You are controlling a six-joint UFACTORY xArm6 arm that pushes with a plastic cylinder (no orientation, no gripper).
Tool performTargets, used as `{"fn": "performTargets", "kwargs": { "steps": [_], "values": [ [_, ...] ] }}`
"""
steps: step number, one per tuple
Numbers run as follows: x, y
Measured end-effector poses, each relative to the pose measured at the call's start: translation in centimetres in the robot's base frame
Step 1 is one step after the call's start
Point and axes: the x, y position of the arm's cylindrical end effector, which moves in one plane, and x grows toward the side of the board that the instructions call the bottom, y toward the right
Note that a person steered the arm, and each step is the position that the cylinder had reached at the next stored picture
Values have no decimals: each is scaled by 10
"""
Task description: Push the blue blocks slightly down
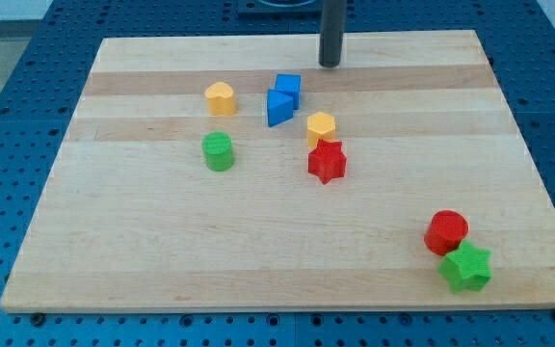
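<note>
Wooden board, my tip just above bare board beyond and right of the blue blocks, no fingers visible.

One camera covers the scene. It looks down at the board from above and from the side nearer the view's bottom, at an oblique angle: the board's far edge, at the view's top, appears shorter than its near edge, and the side edges converge upward. The camera faces the rod, which enters from the view's top edge, with my tip near the far edge. Range is moderate: the whole board fits the frame, with a strip of blue perforated table visible on all sides. Framing is roughly centred left to right. No second view exists, so no scene area is shared.
</note>
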Motion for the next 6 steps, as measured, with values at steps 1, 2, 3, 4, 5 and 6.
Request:
{"fn": "performTargets", "kwargs": {
  "steps": [1,2,3,4,5,6],
  "values": [
    [1,-66],
    [4,-83],
    [11,-88],
    [19,-77],
    [56,-48],
    [107,-16]
  ]
}}
